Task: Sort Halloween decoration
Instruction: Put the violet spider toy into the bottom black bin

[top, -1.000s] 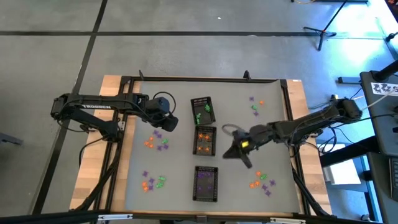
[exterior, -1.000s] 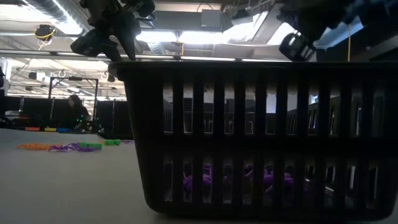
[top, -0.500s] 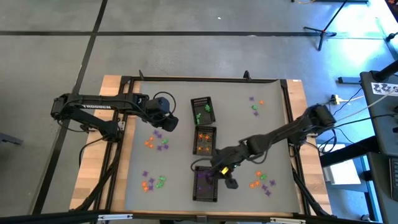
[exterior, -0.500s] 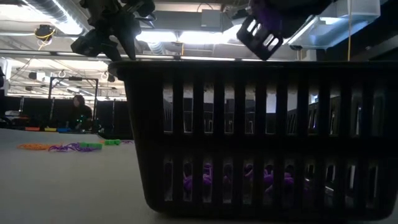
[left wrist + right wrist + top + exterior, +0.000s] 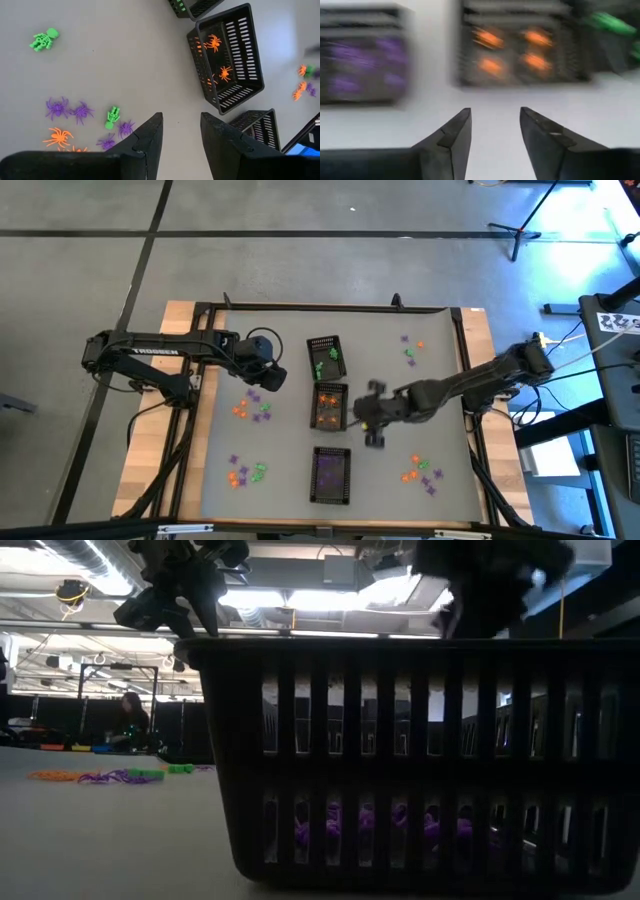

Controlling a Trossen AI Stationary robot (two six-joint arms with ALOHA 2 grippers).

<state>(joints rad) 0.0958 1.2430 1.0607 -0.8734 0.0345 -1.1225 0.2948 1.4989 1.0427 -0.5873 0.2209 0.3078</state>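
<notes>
Right gripper parted and empty at 3 o'clock of the orange tray; left gripper parted, empty, over loose trinkets at 9 o'clock.

left pincer: parted, empty, hovering; right pincer: apparently parted, empty, blurred

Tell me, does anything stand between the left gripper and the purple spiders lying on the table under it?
Nothing visible does. In the left wrist view the left gripper hangs with open, empty jaws above bare table, and the purple spiders lie loose beside a green skeleton. The orange tray stands off to one side.
</notes>
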